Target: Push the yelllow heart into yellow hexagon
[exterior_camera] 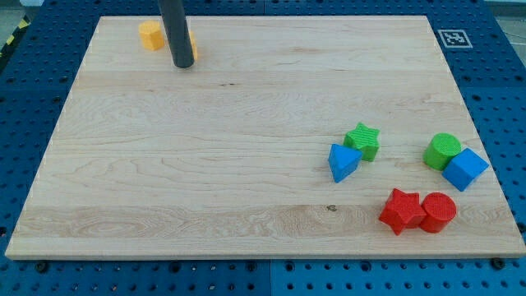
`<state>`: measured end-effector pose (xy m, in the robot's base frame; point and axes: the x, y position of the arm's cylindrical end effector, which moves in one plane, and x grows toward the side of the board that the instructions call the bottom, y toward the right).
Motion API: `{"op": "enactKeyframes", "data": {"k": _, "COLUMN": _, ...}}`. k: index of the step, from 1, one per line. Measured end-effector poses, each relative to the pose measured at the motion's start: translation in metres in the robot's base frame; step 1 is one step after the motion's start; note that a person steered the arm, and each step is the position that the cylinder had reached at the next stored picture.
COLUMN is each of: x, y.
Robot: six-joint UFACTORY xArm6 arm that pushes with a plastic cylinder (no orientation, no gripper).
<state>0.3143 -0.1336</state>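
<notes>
My tip [183,65] rests on the tabletop [246,164] near the view's top left corner. There is no hand on this rig, only the rod, so nothing opens or closes. Just left of the rod sits the hexagon [151,35], yellow-orange and fully visible. A sliver of yellow shows at the rod's right edge, which I take to be the heart [193,45]; the rod hides most of it, so its shape and whether it touches the hexagon cannot be told.

To do the step well, the tip should come round to the view's right of the heart and push leftward along the line joining the two blocks, through the heart's middle so it does not spin off. The push should be slow and short: both blocks lie close to the top edge, and a hard shove could send the hexagon toward the corner.

The other blocks, green, blue and red, lie well apart at the view's lower right and need no care.
</notes>
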Motion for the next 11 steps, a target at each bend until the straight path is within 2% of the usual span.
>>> {"op": "enactKeyframes", "data": {"k": 1, "x": 0.004, "y": 0.012}}
{"op": "enactKeyframes", "data": {"k": 2, "x": 0.027, "y": 0.046}}
{"op": "enactKeyframes", "data": {"k": 3, "x": 0.027, "y": 0.059}}
{"op": "enactKeyframes", "data": {"k": 4, "x": 0.009, "y": 0.08}}
{"op": "enactKeyframes", "data": {"k": 6, "x": -0.021, "y": 0.035}}
{"op": "enactKeyframes", "data": {"k": 11, "x": -0.035, "y": 0.016}}
